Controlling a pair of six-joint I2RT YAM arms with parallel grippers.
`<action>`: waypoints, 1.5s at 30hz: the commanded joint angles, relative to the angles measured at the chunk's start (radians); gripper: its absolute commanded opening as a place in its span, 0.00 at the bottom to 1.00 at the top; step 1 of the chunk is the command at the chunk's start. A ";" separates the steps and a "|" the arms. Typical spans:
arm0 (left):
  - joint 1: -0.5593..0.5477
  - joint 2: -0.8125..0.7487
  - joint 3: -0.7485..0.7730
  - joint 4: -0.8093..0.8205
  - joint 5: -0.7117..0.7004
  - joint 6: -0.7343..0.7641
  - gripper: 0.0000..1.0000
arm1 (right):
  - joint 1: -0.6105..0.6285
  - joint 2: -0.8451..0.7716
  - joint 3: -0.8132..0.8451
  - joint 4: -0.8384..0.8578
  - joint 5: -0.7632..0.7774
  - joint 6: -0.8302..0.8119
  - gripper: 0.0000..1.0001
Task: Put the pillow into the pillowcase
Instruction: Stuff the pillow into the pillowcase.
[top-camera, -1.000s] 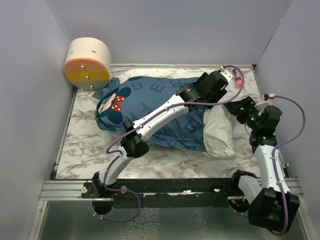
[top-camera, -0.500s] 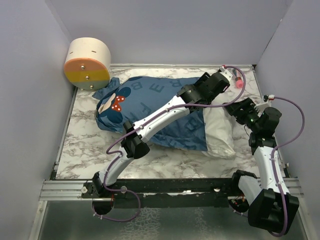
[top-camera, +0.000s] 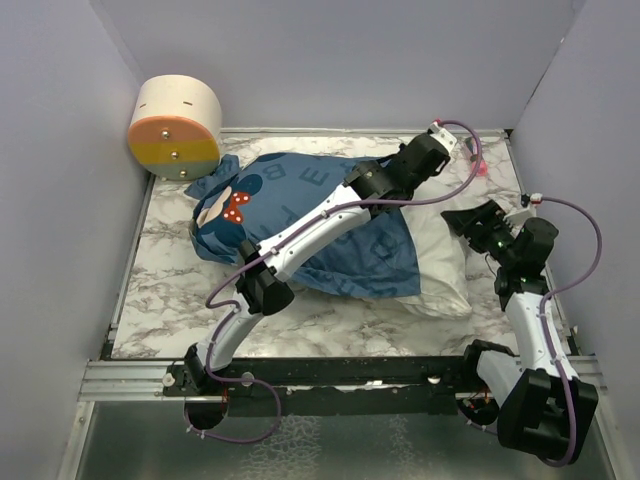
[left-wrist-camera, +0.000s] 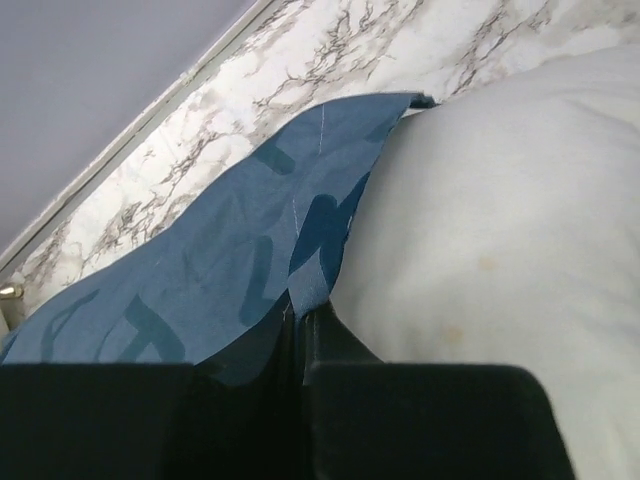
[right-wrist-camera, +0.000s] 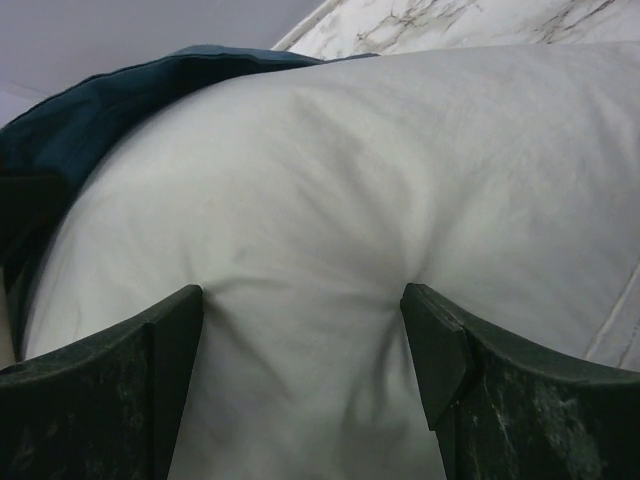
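We judge task mostly done: pillow (top-camera: 440, 270) lies across middle of counter (top-camera: 170, 290), its left bulk already inside pillowcase (top-camera: 290, 180), right end bare near counter's right edge. Left gripper (left-wrist-camera: 302, 345) pressed together, pinching case hem on pillow's far side. Right gripper (right-wrist-camera: 305, 330) spread, pushing into bare end. Left for us: draw hem over that end.
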 joint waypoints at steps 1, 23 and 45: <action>0.001 -0.096 -0.012 0.031 0.092 -0.019 0.00 | -0.002 0.039 -0.038 0.032 -0.080 0.002 0.81; 0.008 -0.162 -0.057 0.767 1.066 -0.617 0.00 | 0.368 0.301 0.249 0.642 -0.035 0.301 0.01; 0.076 0.184 0.269 0.963 1.179 -0.958 0.00 | 0.645 0.442 -0.112 1.021 0.145 0.333 0.01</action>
